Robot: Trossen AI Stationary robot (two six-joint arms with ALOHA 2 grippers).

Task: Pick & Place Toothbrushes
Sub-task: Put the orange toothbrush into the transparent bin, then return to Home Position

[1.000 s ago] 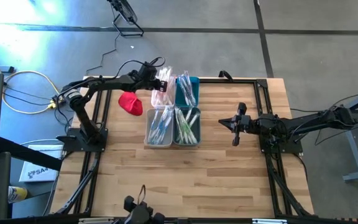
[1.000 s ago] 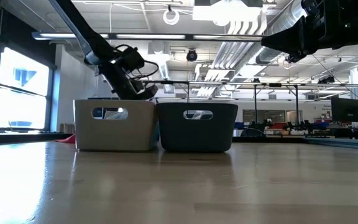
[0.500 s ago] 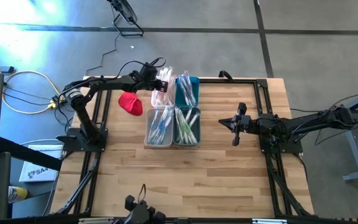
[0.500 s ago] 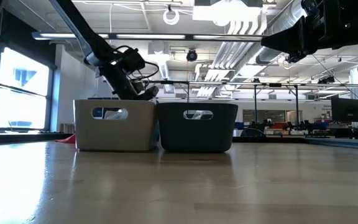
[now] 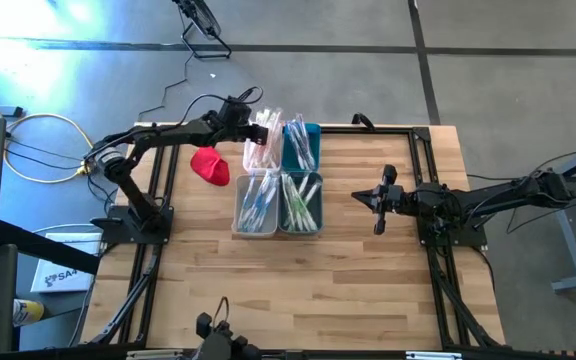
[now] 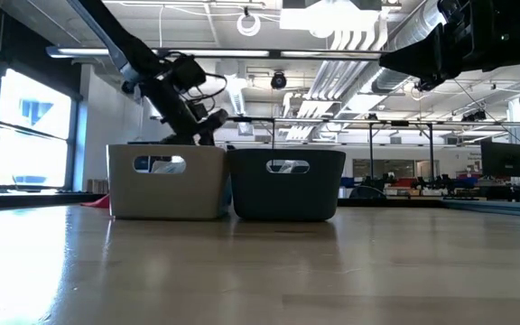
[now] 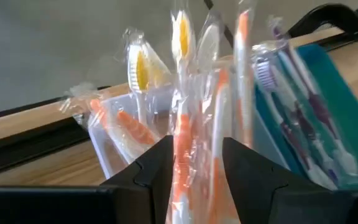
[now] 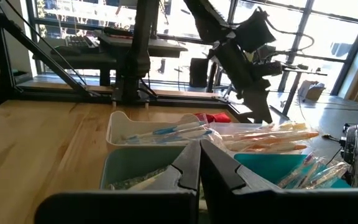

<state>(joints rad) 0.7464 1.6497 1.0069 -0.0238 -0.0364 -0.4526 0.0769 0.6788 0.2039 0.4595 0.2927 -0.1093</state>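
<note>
Four bins stand in a block mid-table. Wrapped toothbrushes fill them: pink and orange ones stand slanting in the clear far left bin (image 5: 261, 147), others lie in the far teal bin (image 5: 301, 145), the near white bin (image 5: 256, 203) and the near teal bin (image 5: 301, 203). My left gripper (image 5: 251, 122) hangs open just over the clear bin (image 7: 114, 146), and an orange toothbrush (image 7: 185, 134) shows between its fingers. My right gripper (image 5: 358, 196) waits shut to the right of the bins, off the table. My left gripper's open fingers (image 7: 157, 165) stand on either side of the orange toothbrush's wrapper (image 7: 188, 171), slanting down from the table's left. Whether they touch it I cannot tell. The toothbrush leans among the others in the clear bin.
A red cloth (image 5: 209, 166) lies on the table left of the bins. The black frame (image 5: 388, 130) runs along the table's far edge behind the bins. Bare wood (image 5: 298, 290) stretches from the bins to the near edge.
My left gripper has risen a little over the clear far left bin, as the low view shows. The bins and the right arm have kept still.
</note>
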